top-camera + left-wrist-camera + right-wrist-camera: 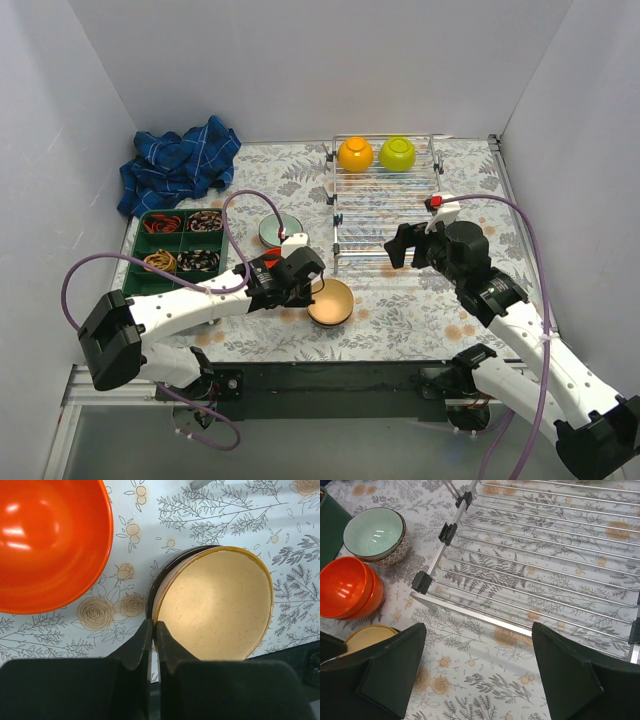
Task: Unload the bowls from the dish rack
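The chrome dish rack (pixel 385 210) holds an orange-yellow bowl (pixel 355 153) and a lime green bowl (pixel 397 153) at its far end; its near part (pixel 530 570) is bare. My left gripper (pixel 153 626) is shut on the left rim of the speckled beige bowl (pixel 217 605) (pixel 330 303), which sits in a dark brown bowl (pixel 159 575) on the table in front of the rack. Red-orange bowls (pixel 347 587) are stacked beside it. A pale blue-green bowl (pixel 374 530) sits in the white patterned one. My right gripper (pixel 477 630) is open and empty, above the table by the rack's near rail.
A green compartment tray (pixel 138 248) with small items stands at the left. A crumpled blue cloth (pixel 180 160) lies at the back left. White walls close in the table on three sides.
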